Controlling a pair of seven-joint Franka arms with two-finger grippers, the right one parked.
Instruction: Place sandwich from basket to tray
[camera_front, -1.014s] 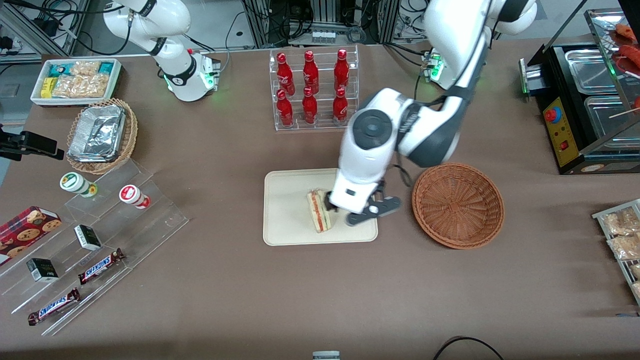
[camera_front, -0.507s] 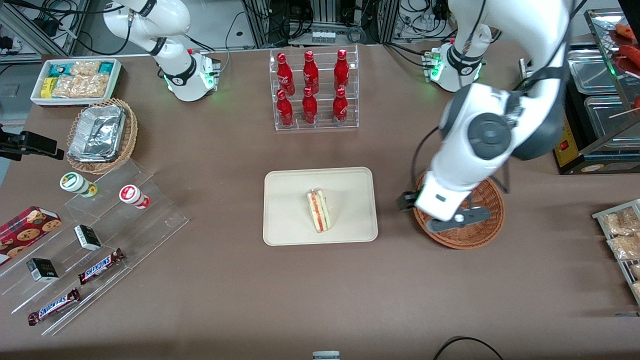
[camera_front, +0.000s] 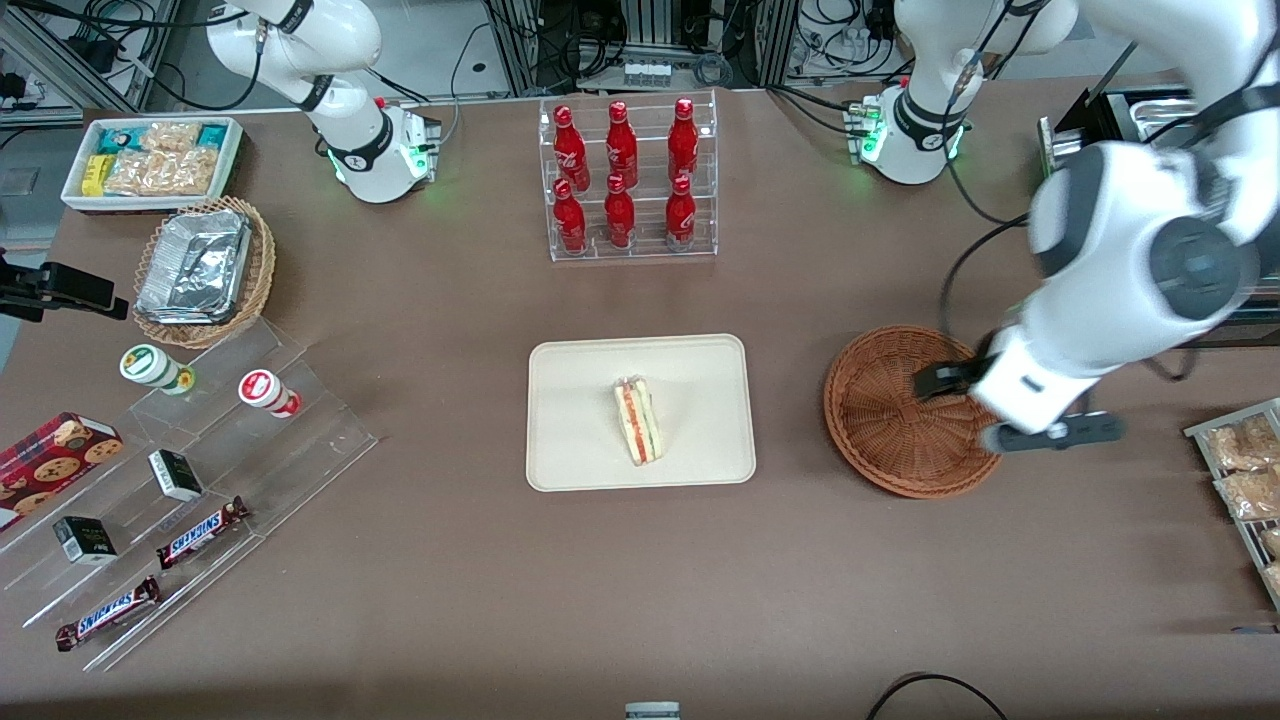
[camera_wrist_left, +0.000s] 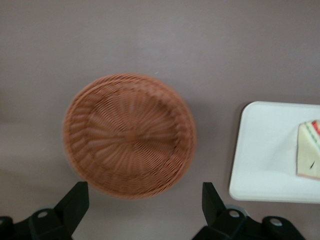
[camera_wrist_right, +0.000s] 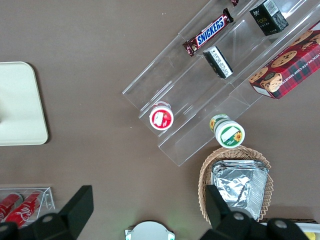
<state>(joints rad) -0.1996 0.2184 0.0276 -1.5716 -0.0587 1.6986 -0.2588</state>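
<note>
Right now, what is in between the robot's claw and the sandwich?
In the front view, the empty basket and a strip of bare table lie between the open gripper, at the basket's rim, and the sandwich on the tray.

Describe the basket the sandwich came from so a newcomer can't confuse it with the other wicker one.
Start at the cream tray mid-table, where the sandwich lies. Beside it, toward the working arm's end, sits the basket, with the open gripper above its rim. It is round, shallow, reddish-brown and holds nothing; the tan basket at the parked arm's end holds foil containers.
</note>
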